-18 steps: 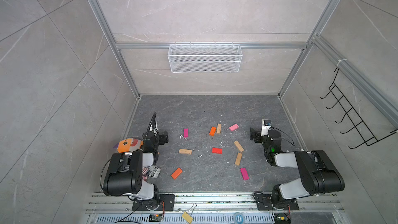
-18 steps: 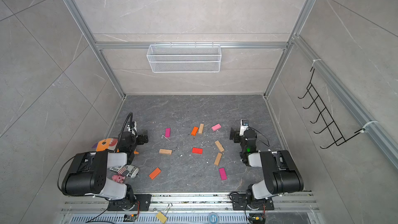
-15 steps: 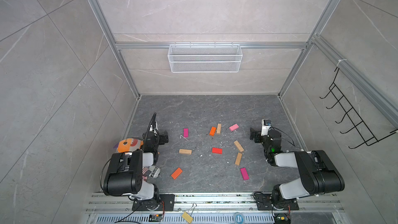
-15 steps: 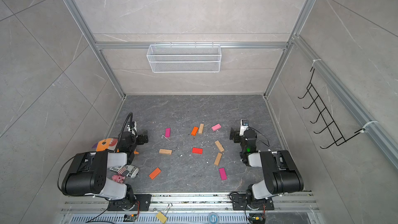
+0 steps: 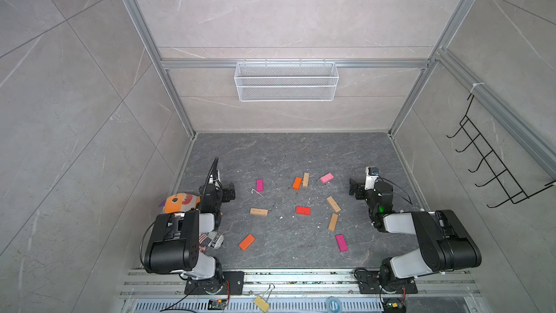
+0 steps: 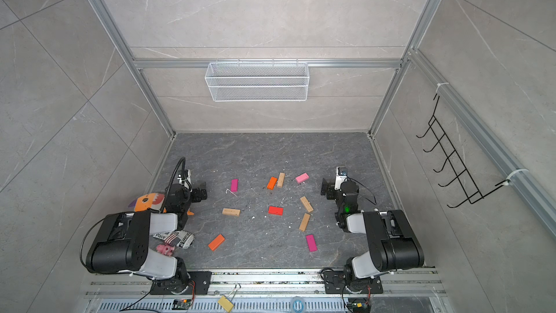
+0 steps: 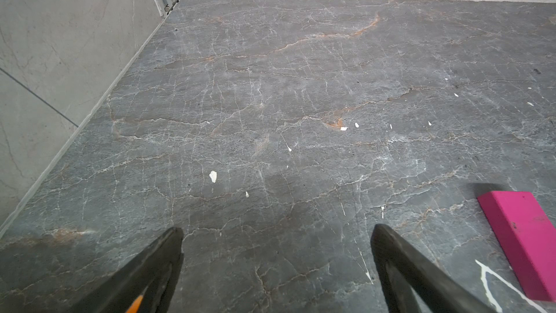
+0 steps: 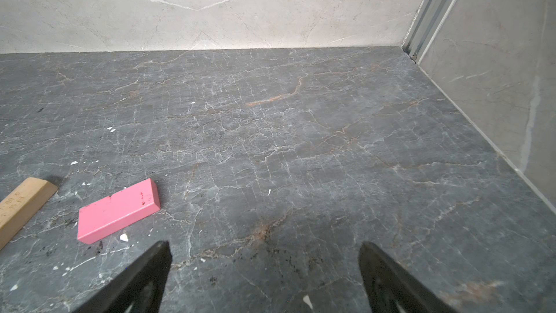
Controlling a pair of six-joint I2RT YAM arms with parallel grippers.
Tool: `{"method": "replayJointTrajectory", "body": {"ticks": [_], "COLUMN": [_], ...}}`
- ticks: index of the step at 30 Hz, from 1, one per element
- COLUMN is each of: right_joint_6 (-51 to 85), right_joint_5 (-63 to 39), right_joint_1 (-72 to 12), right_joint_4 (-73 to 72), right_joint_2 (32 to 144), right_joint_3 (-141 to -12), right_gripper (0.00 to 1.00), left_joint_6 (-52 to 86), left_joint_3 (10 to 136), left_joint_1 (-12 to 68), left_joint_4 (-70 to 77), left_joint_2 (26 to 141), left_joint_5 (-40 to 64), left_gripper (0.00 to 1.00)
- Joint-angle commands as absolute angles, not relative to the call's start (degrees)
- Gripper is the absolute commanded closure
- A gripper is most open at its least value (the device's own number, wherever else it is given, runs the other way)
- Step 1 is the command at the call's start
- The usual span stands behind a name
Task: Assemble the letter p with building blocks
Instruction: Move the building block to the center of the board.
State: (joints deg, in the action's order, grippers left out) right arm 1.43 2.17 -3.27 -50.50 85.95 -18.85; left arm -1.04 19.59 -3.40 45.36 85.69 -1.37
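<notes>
The building blocks (image 5: 303, 210) lie scattered flat over the middle of the grey worktop (image 5: 285, 152), mostly apart. The left jaws and right jaws, at either side, stand spread, holding nothing.

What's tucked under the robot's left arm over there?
An orange plush fish, a flag-printed pouch and a small pink toy peek out; the arm hides their remaining parts.

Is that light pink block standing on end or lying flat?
Lying flat: the light pink block rests broad face down on the grey tabletop, in the right wrist view.
</notes>
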Motion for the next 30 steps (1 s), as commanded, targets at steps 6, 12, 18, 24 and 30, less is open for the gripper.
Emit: {"method": "replayJointTrajectory", "body": {"ticks": [6, 12, 18, 24, 30], "right_joint_6": [0.44, 0.44, 1.33, 1.67, 0.89], "right_joint_5": [2.29, 2.38, 2.27, 2.62, 3.84], "right_joint_1": [-3.58, -3.54, -3.03, -2.90, -3.82], "right_joint_4": [-52.45, -52.55, -51.80, -51.33, -53.67], "right_joint_2": [86.48, 86.48, 86.91, 86.84, 83.92], "right_joint_3": [-19.40, -19.30, -20.03, -20.14, -17.78], "right_gripper": [0.00, 0.00, 0.00, 0.00, 0.00], "left_joint_6": [-0.08, -0.03, 0.04, 0.35, 1.97], "left_joint_3": [21.00, 20.94, 21.17, 21.42, 21.98], "left_joint_1": [-3.19, -3.20, -3.16, -3.34, -1.59], "left_joint_4": [47.24, 47.23, 46.99, 46.66, 44.44], "left_joint_2": [85.65, 85.61, 85.74, 85.85, 82.62], "left_joint_5": [-1.49, -1.49, -1.13, -1.50, -11.87], "left_gripper": [0.00, 0.00, 0.00, 0.00, 0.00]}}
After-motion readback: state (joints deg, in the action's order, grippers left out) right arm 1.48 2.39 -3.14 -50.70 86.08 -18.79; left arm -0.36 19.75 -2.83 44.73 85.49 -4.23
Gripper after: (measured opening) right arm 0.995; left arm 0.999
